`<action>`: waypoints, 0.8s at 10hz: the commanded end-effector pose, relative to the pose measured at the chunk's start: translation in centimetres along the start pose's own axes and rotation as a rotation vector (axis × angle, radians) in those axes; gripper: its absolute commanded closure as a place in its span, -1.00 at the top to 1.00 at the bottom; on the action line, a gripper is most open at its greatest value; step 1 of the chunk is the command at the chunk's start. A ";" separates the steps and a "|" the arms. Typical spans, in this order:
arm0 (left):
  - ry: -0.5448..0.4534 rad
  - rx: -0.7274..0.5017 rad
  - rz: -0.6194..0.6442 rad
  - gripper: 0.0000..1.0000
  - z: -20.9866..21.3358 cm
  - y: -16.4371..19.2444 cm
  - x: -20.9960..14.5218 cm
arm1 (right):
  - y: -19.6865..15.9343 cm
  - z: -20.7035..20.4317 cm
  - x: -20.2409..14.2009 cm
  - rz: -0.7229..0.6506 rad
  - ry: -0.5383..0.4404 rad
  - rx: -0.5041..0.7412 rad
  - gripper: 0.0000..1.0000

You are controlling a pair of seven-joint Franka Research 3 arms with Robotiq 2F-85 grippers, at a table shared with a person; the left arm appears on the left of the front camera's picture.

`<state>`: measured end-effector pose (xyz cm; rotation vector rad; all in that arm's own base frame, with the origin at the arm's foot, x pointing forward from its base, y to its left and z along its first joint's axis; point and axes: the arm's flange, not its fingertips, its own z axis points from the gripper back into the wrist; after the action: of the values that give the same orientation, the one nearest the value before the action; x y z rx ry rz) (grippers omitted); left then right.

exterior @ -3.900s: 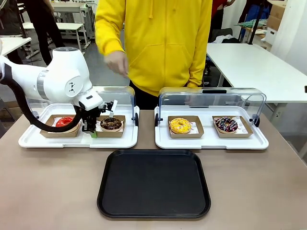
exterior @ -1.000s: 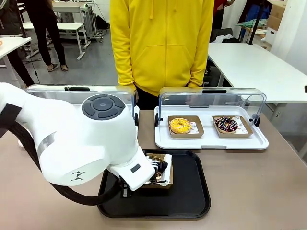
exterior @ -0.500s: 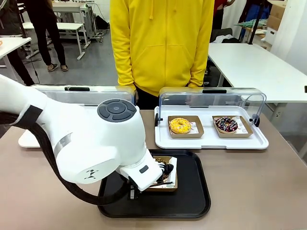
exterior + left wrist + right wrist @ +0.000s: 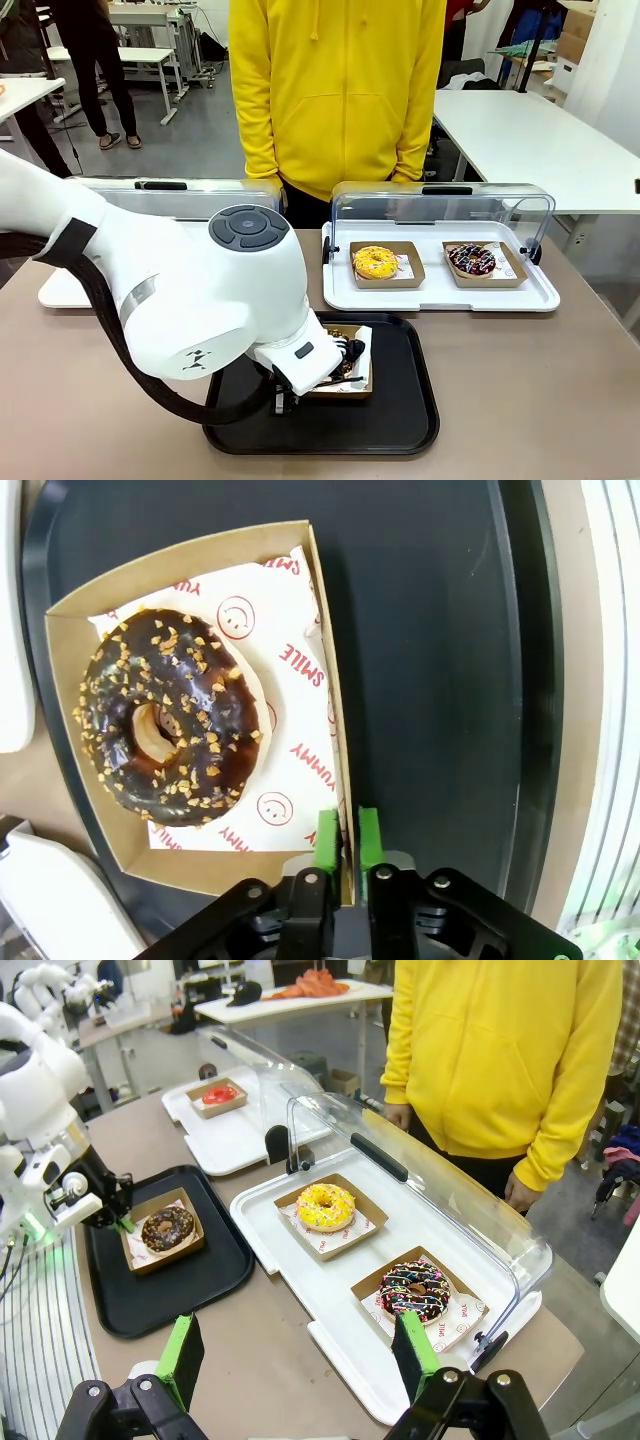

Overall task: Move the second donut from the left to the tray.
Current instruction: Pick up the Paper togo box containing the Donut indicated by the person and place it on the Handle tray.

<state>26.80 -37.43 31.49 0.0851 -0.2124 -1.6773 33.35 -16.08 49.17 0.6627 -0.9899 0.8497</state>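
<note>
The dark chocolate donut with light sprinkles (image 4: 168,718) lies in its brown cardboard holder (image 4: 200,862) on the black tray (image 4: 430,680). My left gripper (image 4: 347,838) is shut on the holder's side wall, one green pad on each face. In the front view the holder (image 4: 352,368) sits in the tray's (image 4: 395,420) middle, half hidden by my big white left arm, with the left gripper (image 4: 333,376) at its near-left edge. The right wrist view shows the donut (image 4: 167,1228) on the tray (image 4: 195,1285). My right gripper (image 4: 297,1360) hangs open and holds nothing, well above the table.
Behind the black tray stand two white trays with raised clear lids. The right one (image 4: 440,299) holds a yellow donut (image 4: 375,262) and a dark multicoloured-sprinkle donut (image 4: 472,259). The left one (image 4: 235,1140) holds a red donut (image 4: 218,1094). A person in a yellow hoodie (image 4: 340,100) stands at the far side.
The left arm carried the chocolate donut's holder from the left white tray to the black tray. Over the last second it slid slightly right and toward me.
</note>
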 end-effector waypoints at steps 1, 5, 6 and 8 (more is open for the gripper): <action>-0.005 -0.002 0.009 1.00 0.7 0.1 0.1 | -0.3 -0.1 0.3 0.027 -0.037 -0.003 1.00; -0.020 0.032 0.038 1.00 4.9 -0.1 -0.5 | -0.3 -0.1 0.3 0.027 -0.037 -0.003 1.00; -0.028 0.046 0.034 1.00 6.1 -0.4 -0.6 | -0.3 -0.1 0.3 0.027 -0.037 -0.003 1.00; -0.046 0.022 0.003 1.00 7.5 -0.5 -0.6 | -0.3 -0.1 0.3 0.027 -0.037 -0.003 1.00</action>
<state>25.30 -37.13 38.14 0.0904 -0.2813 -1.6462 33.35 -16.08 49.16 0.6629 -0.9896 0.8497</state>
